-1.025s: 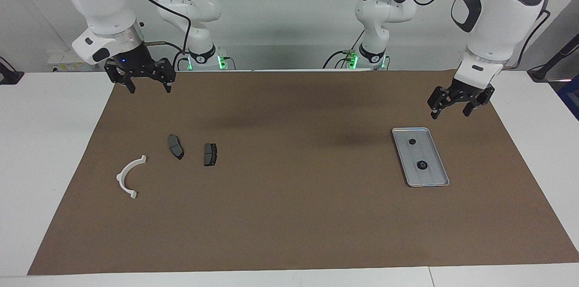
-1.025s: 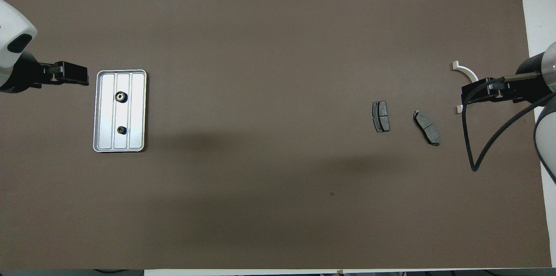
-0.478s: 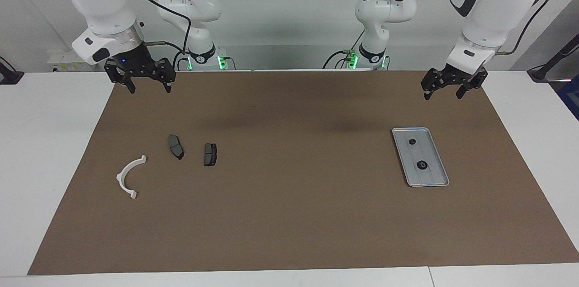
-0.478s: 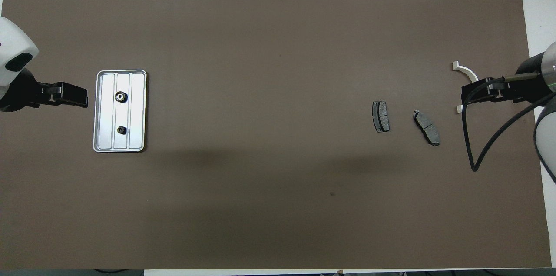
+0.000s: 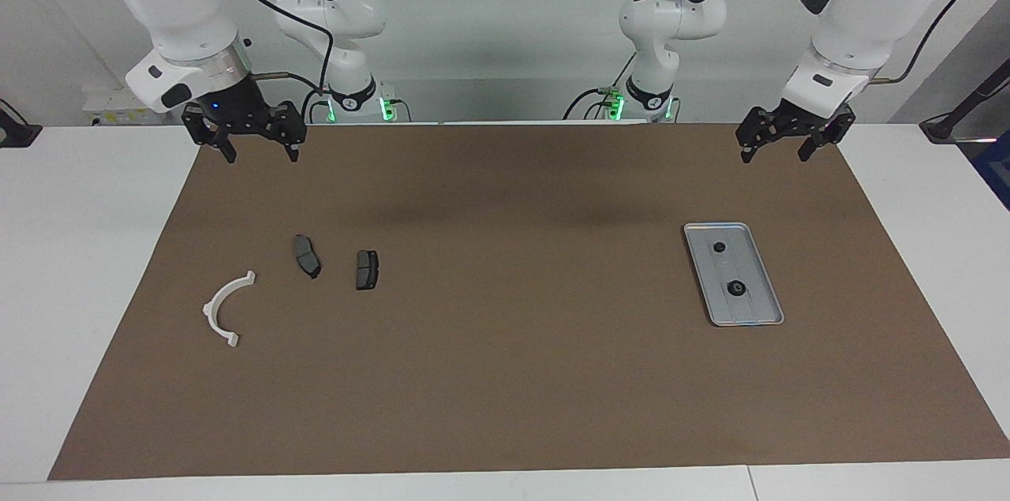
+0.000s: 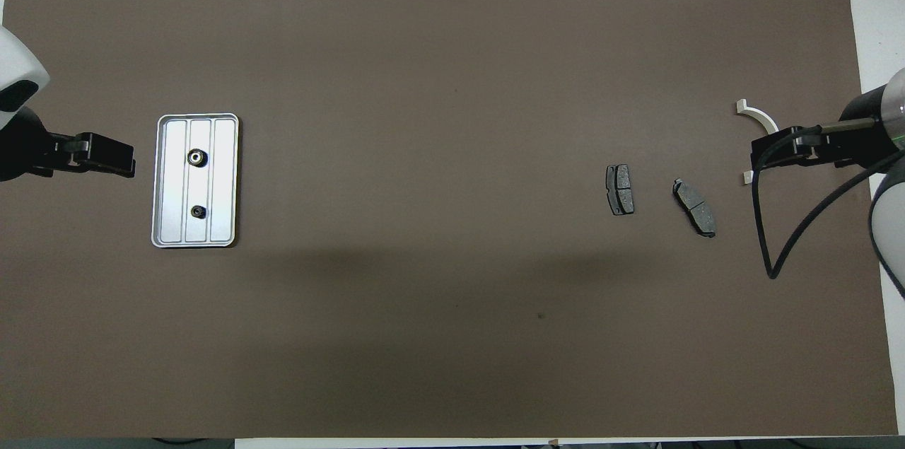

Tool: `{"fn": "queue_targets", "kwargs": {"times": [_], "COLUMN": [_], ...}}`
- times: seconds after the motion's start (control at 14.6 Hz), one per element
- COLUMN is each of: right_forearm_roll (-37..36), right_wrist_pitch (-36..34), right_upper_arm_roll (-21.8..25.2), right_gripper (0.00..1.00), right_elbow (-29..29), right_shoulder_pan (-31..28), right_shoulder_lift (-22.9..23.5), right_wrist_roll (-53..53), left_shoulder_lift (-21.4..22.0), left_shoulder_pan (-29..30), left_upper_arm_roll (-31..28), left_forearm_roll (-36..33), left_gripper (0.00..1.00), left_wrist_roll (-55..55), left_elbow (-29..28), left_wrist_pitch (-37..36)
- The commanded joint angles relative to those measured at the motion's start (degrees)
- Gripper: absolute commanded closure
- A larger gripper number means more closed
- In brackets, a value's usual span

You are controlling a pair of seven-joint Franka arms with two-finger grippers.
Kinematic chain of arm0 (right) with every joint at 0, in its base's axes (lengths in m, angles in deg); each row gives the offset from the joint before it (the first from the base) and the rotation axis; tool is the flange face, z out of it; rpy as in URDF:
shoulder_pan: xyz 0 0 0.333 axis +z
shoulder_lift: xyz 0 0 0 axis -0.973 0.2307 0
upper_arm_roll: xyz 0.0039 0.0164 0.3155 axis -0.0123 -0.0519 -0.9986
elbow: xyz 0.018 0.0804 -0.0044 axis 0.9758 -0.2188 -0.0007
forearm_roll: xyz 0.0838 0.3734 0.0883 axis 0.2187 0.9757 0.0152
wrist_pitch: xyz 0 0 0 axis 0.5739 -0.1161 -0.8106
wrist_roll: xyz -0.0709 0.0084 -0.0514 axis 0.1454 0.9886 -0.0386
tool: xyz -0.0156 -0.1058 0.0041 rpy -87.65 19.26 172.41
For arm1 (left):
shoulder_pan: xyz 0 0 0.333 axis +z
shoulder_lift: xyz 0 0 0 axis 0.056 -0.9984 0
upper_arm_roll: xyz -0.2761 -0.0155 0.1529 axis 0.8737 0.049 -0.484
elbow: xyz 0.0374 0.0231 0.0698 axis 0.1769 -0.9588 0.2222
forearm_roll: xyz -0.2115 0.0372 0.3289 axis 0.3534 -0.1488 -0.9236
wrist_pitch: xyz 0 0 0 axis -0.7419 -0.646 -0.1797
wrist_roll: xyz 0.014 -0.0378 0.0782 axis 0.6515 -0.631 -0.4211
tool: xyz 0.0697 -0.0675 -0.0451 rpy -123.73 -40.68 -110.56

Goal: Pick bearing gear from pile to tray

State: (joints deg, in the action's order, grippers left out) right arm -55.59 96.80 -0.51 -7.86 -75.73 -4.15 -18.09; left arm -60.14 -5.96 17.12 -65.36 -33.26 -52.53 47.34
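Gears first: 2 small black round toothed pieces sit inside the flat silver-grey ridged metal tray [image 5: 734,274] at the left arm's end of the brown mat [image 5: 513,375], the smaller gear [image 5: 719,247] nearer the robots and the bigger gear [image 5: 736,288] farther out. So the job looks basically done to me.

Left gripper [image 5: 785,144] hangs in the air by the tray, fingers spread wide, holding nothing. Right gripper [image 5: 252,144] hangs by the white arc at the other end, also spread wide and empty.

What's left of the pile is 2 dark grey brake pads [image 5: 307,256] [image 5: 367,270] and a white plastic arc [image 5: 227,308], all at the right arm's end. No gear that I can spot among them.

Risks from here, imo:
- Right arm goes for another pick and grabs a brake pad, since there's nothing round left. Wrong part ends up in the tray.
- Left arm dips back toward the tray and clips its rim, which could slide it or bounce those 2 loose gears out.
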Motion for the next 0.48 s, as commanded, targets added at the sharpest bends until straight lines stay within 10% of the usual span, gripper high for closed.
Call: {"fn": "queue_targets", "kwargs": {"times": [0.0, 0.41], "right_forearm_roll": [1.5, 1.5], "right_wrist_pitch": [-0.3, -0.3], "right_upper_arm_roll": [-0.4, -0.4], "right_gripper": [0.0, 0.0], "right_elbow": [-0.6, -0.6], "right_shoulder_pan": [-1.0, -1.0], "right_shoulder_lift": [-0.9, -0.9], "right_wrist_roll": [1.7, 1.8], "left_shoulder_lift": [-2.1, -2.1], "left_shoulder_pan": [-0.7, -0.7], "left_upper_arm_roll": [-0.4, -0.4], "left_forearm_roll": [0.1, 1.4], "left_gripper": [0.0, 0.0], "left_wrist_roll": [1.0, 3.4], "left_elbow": [3.4, 3.2], "left_wrist_pitch": [-2.3, -0.5]}}
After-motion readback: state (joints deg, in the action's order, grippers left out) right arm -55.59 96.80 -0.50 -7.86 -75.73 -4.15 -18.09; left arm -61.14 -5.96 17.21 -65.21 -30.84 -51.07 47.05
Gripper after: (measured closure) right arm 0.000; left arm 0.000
